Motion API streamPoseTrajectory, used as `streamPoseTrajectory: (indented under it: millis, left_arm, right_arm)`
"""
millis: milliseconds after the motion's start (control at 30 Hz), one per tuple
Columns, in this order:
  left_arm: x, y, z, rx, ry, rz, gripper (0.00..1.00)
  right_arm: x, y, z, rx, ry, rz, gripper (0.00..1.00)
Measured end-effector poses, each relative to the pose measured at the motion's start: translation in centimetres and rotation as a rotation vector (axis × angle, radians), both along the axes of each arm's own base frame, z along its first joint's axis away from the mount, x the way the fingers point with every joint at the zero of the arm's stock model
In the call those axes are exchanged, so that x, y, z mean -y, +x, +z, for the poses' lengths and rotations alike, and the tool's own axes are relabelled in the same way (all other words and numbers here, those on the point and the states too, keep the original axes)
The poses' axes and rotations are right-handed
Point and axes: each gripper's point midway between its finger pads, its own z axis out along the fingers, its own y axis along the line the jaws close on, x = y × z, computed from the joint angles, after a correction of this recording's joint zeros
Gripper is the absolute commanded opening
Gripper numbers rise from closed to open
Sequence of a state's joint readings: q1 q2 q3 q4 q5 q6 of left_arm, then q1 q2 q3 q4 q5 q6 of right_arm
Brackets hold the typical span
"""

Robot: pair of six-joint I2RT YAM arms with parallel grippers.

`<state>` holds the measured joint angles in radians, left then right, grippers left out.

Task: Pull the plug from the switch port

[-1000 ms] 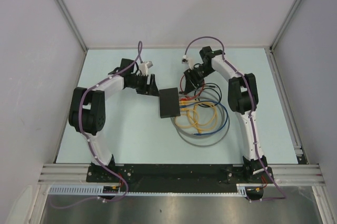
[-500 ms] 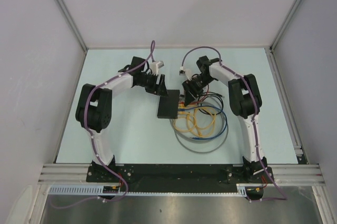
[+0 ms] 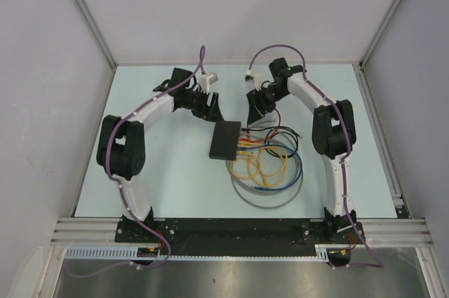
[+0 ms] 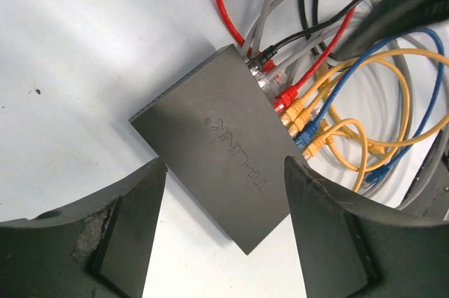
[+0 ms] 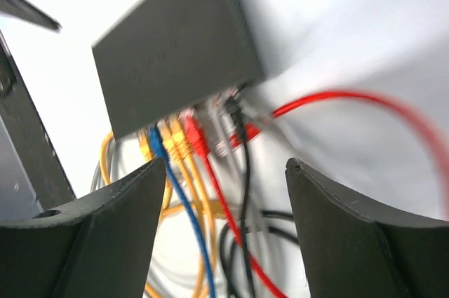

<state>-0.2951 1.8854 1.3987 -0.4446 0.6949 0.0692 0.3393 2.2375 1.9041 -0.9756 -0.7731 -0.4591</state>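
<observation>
At the near edge of the worktop [image 3: 175, 186], the two arm bases [image 3: 133, 226] are seen bolted side by side. Just beyond them, right of centre, a tangle of cables [image 3: 270, 172] is spread in loose loops. Grey is outermost, blue and yellow lie inside it, and red and black lie toward the far side.

The switch [image 3: 226, 141] is laid flat near the middle of the worktop, slightly turned, with its socket edge faced toward the right edge. A row of plugs [image 4: 291, 112] is seen seated in that edge, with black, clear, red, yellow and blue among them. TP-LINK lettering is embossed on the top face.

Farther on, between the switch and the far edge, the left gripper [image 4: 224, 165] is held above the switch's far left corner. Its jaws are spread wide and nothing is held between them. The right gripper [image 5: 224, 165] is held just beyond the far right corner, apart from the plugs. Its jaws are likewise spread wide and empty.
</observation>
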Motion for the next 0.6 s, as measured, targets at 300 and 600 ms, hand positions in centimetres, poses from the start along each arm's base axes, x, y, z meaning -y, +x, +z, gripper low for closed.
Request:
streamPoseTrajectory:
  millis: [300,600]
  left_arm:
    - [-0.2,-1.1,-0.5,-0.038,-0.001,-0.001,0.58]
    - [-0.8,-3.7,-3.3,-0.121,0.021,-0.020,0.60]
  right_arm:
    - [-1.6,3.1,0.5,0.028,0.091,0.009,0.61]
    - [-2.3,1.6,-3.0,-0.087,0.096,0.043,0.53]
